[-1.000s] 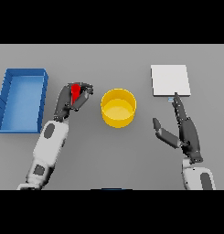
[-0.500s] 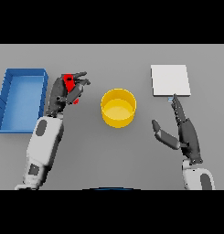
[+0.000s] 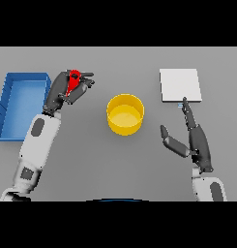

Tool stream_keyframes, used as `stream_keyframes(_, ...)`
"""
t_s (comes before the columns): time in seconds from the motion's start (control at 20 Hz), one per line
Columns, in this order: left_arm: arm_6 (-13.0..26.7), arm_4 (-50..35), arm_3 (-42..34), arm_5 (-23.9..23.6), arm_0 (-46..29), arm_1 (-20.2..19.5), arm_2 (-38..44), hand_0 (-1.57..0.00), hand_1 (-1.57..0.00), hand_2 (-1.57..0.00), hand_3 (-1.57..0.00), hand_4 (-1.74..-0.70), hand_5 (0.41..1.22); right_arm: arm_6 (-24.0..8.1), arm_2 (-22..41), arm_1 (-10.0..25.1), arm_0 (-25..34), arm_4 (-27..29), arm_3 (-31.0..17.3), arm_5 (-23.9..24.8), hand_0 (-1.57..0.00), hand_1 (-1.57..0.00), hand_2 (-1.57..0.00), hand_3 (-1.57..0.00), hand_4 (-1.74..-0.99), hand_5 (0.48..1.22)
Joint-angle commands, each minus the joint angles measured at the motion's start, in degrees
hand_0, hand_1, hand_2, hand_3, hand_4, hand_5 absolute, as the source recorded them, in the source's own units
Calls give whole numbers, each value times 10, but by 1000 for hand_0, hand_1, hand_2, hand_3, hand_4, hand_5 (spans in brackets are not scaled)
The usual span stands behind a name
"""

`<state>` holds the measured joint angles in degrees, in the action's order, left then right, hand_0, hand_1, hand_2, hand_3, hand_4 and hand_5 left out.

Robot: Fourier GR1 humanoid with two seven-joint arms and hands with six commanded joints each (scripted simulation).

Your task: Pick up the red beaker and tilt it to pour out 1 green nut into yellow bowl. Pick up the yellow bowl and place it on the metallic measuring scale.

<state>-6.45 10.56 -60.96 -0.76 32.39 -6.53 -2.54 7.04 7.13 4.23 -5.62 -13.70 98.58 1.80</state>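
Fingers of the left hand [image 3: 66,93] curl round the red beaker [image 3: 73,80], to the left of the yellow bowl [image 3: 125,114]. Right hand [image 3: 197,140], fingers straight and spread, points at the metallic measuring scale [image 3: 180,85] just beyond its fingertips.

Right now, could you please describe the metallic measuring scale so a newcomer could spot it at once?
On the grey table, look to the far right, beyond the yellow bowl in the middle. The measuring scale is the flat, pale square slab just past the right hand and its fingertips, the only flat, colourless thing there.
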Motion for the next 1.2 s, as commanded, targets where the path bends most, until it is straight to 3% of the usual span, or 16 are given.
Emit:
stream_keyframes(0.0, 12, 14, 3, 4, 7, -10, -12, -1563, -1564, -1564, -1562, -1732, 1129, -4, -2, 0, -2, 3, -3, -1, 1, 1, 1, 1, -1202, 662)
stream_keyframes(0.3, 89, 139, -14, 37, 62, -63, -119, -1569, -1569, -1569, -1569, -1739, 1129, -23, 5, 0, -10, -1, 13, -5, 1, 1, 1, 1, -1178, 663)
stream_keyframes(0.45, 107, 197, -8, 61, 90, -77, -168, -1570, -1570, -1570, -1570, -1740, 1147, -15, 6, -5, -13, 2, 7, -7, 1, 1, 1, 1, -1182, 668)
stream_keyframes(0.7, 132, 309, 12, 108, 145, -94, -262, -1571, -1571, -1571, -1571, -1741, 1197, -29, 3, -3, -11, 10, 18, -11, 1, 1, 1, 1, -1187, 676)
stream_keyframes(0.75, 133, 326, 18, 124, 153, -96, -279, -1571, -1571, -1571, -1571, -1689, 1202, -35, 1, -5, -10, 12, 13, -10, 1, 1, 1, 1, -1191, 675)
stream_keyframes(0.9, 115, 374, 46, 156, 197, -104, -320, -1571, -1571, -1571, -1383, -1710, 1211, -31, 3, -11, -15, 19, 18, -12, 1, 1, 1, 1, -1195, 671)
stream_keyframes(1.1, 85, 422, 77, 197, 248, -103, -372, -1571, -1571, -1571, -1295, -1719, 1217, -36, -1, -22, -14, 35, 4, -16, 1, 1, 1, 1, -1206, 639)
stream_keyframes(1.15, 74, 433, 82, 204, 256, -101, -386, -1571, -1571, -1571, -1350, -1721, 1218, -35, -4, -19, -18, 40, 11, -17, 1, 1, 1, 1, -1212, 631)
